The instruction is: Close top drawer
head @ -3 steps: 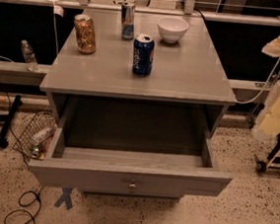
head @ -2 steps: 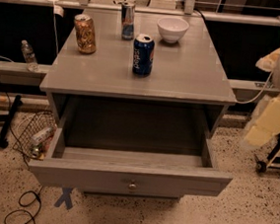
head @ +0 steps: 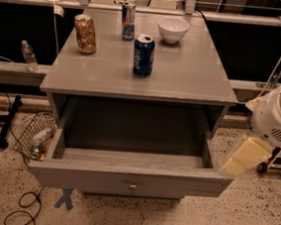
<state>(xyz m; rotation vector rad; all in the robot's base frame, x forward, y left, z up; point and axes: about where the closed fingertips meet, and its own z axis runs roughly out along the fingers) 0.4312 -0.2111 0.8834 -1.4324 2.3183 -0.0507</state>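
The top drawer (head: pixel 129 179) of the grey cabinet stands pulled far out toward me, and its inside looks empty. Its flat front carries one small round metal knob (head: pixel 133 186). My arm comes in from the right edge with a white rounded housing (head: pixel 279 118). The cream-coloured gripper (head: pixel 245 155) hangs below it, just right of the drawer's front right corner and close to it. I cannot tell whether it touches the drawer.
On the cabinet top (head: pixel 198 75) stand a blue can (head: pixel 143 55), a gold can (head: pixel 85 34), a slim can (head: pixel 128 20) and a white bowl (head: pixel 173 29). A wire basket (head: pixel 31 136) sits on the floor at the left, with a cable (head: pixel 22 207) nearby.
My arm and gripper have moved down and left, toward the drawer's front right corner. The drawer stays open in the same place.
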